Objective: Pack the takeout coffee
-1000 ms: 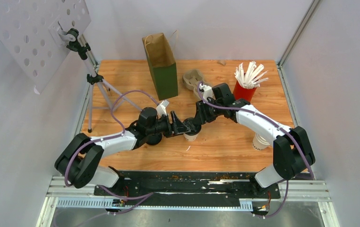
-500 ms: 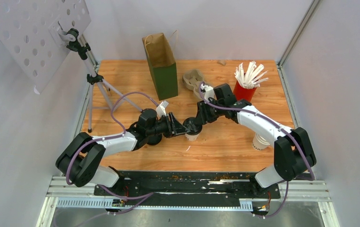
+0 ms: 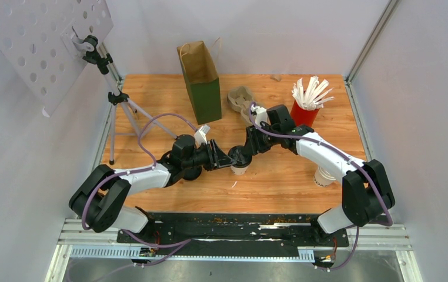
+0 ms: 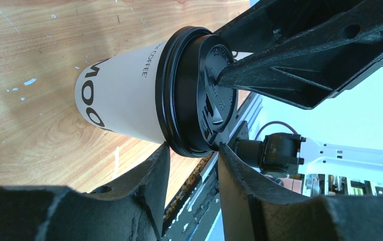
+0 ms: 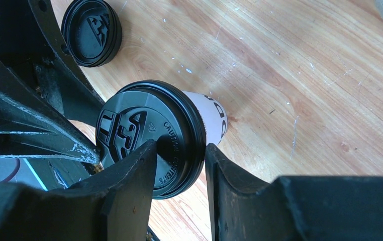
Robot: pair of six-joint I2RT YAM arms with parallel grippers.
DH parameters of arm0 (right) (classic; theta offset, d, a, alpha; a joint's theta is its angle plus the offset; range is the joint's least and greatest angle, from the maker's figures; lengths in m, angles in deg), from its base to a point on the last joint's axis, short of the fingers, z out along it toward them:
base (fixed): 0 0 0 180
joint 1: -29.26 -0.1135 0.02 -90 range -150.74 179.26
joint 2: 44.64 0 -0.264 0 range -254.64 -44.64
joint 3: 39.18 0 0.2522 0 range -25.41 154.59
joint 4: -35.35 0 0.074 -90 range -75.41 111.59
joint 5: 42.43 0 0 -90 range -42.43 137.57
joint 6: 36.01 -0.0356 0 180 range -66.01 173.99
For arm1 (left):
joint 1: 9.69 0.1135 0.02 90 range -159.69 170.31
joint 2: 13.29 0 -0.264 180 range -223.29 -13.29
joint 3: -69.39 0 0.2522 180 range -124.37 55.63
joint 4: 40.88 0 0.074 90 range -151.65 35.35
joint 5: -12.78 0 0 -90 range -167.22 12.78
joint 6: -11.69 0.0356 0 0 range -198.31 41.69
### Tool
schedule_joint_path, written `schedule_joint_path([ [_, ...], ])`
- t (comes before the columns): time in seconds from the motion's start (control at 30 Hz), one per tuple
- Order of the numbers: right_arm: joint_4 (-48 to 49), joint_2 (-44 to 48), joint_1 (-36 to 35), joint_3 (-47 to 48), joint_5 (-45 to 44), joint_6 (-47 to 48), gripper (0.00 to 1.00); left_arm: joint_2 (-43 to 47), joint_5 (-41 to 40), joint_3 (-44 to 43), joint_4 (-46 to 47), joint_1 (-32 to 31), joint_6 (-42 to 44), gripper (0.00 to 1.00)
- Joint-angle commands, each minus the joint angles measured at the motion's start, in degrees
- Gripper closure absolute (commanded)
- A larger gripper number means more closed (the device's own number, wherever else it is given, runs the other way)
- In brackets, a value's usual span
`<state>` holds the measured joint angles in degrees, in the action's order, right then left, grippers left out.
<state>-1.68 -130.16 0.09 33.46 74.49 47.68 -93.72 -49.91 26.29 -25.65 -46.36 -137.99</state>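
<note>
Left wrist view puts the left tool (image 4: 190,150) nearest, its two dark fingers pinching the rim of a round black plastic lid (image 4: 199,90). One finger lies against the side just under the rim and the other against the lid's top face. The lid sits on a small white paper cup with dark print (image 4: 121,95), which stands upright on the wooden table (image 4: 28,60).

One finger of the other arm presses on the lid's top from the opposite side. In the right wrist view the right tool (image 5: 179,150) is closed on the same rim, one finger over the embossed top and the other beside the cup wall beneath it.

Just beyond the cup, partly behind the left arm, lies a second round black plastic lid (image 5: 91,31). No cup is under it.

From the top external view the cup stands near the middle of the table, with the left tool reaching in from the left and the right tool from the far right, so the two meet over it.

Farther back stands an open brown and green paper bag (image 3: 201,79). A grey pulp cup carrier (image 3: 239,97) lies just to its right. A red cup of white stirrers (image 3: 303,113) stands near the far right corner, well apart from the gripped cup.
</note>
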Motion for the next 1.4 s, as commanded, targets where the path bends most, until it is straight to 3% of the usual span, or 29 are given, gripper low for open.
schedule_joint_path([
  [0.0,-7.2,-1.1,-0.1,0.5,-2.6,2.0,0.59,0.2,-3.5,-1.3,-9.5,-0.3,4.9,0.52],
  [0.13,-9.8,-0.5,-0.1,5.4,-2.6,1.8,0.47,3.0,-4.5,-5.2,-15.3,-0.3,7.4,0.43],
  [0.3,-12.7,-0.3,-0.2,10.9,-3.2,2.1,0.42,4.1,-5.6,-8.9,-20.0,-0.3,10.3,0.39],
  [0.9,-11.9,-1.5,-0.2,9.2,-2.9,1.1,0.67,1.9,-5.7,-12.1,-22.0,-0.3,15.0,0.41],
  [1.37,-10.0,-2.2,-0.2,5.4,-3.0,0.7,0.78,1.0,-6.0,-9.1,-21.3,-0.3,16.3,0.47],
])
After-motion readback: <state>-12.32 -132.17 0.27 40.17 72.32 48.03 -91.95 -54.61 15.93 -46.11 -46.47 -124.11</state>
